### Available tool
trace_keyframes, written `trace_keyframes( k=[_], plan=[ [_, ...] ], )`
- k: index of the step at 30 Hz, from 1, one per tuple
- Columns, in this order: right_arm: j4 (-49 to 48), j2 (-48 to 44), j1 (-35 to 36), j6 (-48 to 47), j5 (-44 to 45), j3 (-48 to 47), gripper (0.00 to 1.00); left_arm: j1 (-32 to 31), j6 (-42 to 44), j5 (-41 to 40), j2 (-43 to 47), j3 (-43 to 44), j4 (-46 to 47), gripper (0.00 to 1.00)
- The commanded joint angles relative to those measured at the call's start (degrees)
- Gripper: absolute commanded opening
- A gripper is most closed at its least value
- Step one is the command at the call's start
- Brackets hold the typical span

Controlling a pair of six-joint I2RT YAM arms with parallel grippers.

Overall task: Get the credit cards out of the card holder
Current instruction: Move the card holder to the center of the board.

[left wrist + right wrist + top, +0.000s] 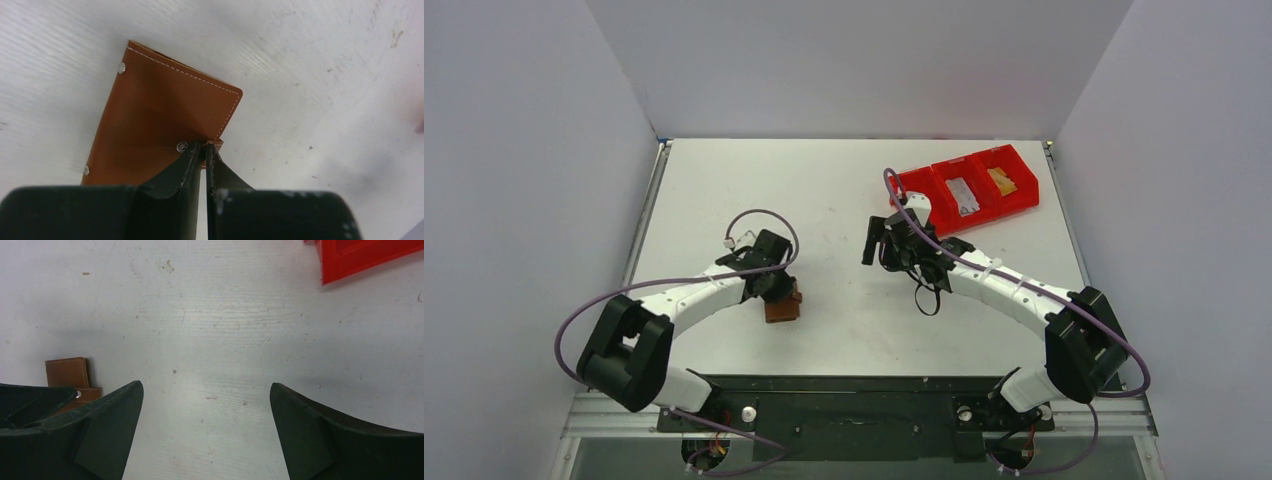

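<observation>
Well, the white table [844, 190] spreads under both my arms; the red bin [911, 185] sits at its far right, just beyond my right gripper [206, 405], whose jaws stand wide apart over the tabletop, touching nothing; left of centre lies the card holder [160, 120] — brown leather, folded, stitched outer face up; my left gripper [204, 150] is down at its right edge, jaws pinched together on the small closing tab [214, 144]; smallest of all — a metal snap stud [182, 146] just beside my fingertips, two more along the holder's left edge.
</observation>
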State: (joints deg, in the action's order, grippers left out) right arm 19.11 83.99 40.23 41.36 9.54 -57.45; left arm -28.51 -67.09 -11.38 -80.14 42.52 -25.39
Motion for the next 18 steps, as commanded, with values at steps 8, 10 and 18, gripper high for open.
trace_keyframes(
  k=[8, 10, 18],
  plan=[
    [-2.53, 0.13, 0.22, -0.76, 0.26, 0.8, 0.93, -6.89, -6.35, 3.91, -7.96, 9.31, 4.69, 0.0],
    [-2.66, 0.4, 0.24, -0.65, 0.12, 0.85, 0.93, -6.91, -5.13, 4.09, -7.51, 9.49, 5.73, 0.0],
    [-9.24, 0.4, 0.97, 0.25, -3.94, 3.75, 0.91, -6.91, 1.39, 10.44, -7.97, 11.73, 9.96, 0.0]
  ],
)
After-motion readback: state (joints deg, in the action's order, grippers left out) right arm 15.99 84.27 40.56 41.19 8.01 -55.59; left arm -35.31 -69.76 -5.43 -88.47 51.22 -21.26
